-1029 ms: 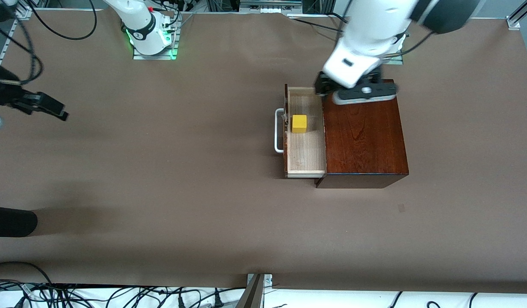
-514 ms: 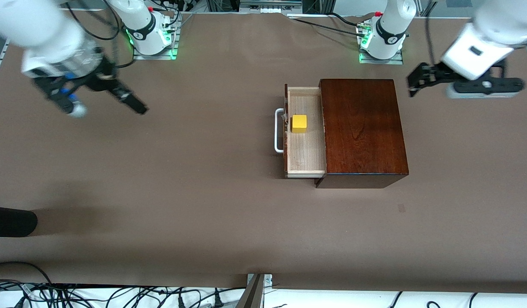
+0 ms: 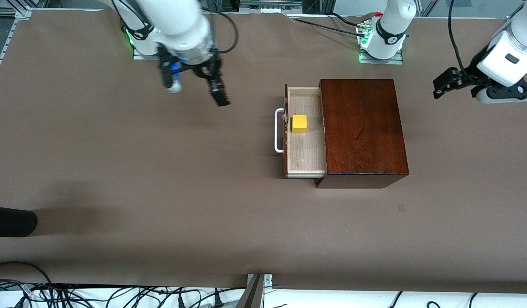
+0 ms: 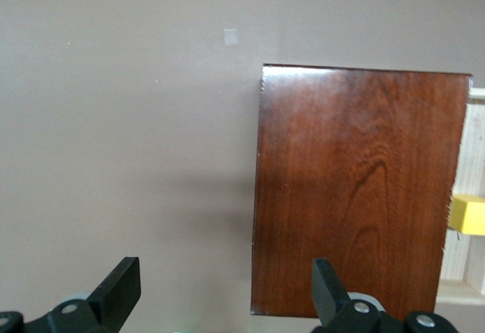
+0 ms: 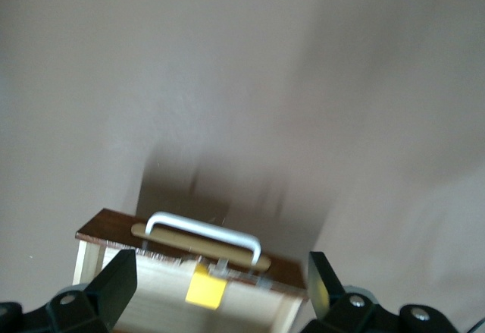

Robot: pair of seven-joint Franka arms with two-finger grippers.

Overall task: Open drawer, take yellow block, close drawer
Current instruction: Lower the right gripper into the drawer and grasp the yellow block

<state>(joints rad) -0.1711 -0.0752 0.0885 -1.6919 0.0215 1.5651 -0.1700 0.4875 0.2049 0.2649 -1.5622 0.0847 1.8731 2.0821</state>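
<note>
I can see no words or labels that I can read on anything.

My right gripper (image 3: 195,87) hangs in the air over the brown table cover (image 3: 161,179), near the right arm's base and toward the handle side of the drawer. Its fingers are spread wide and hold nothing. My left gripper (image 3: 456,83) hangs over the table at the left arm's end, well apart from the shiny dark red-brown wooden box (image 3: 362,128). Its fingers are wide apart too, and empty.

The pale wooden drawer (image 3: 305,149) sticks out of the box toward the right arm's end. Its long side runs from the robots' bases toward the front camera. The white bar handle (image 3: 278,130) on its dark front runs the same way. The small yellow cube block (image 3: 299,123) sits flat inside the drawer, just beside the front wall, nearer the robots' end.
</note>
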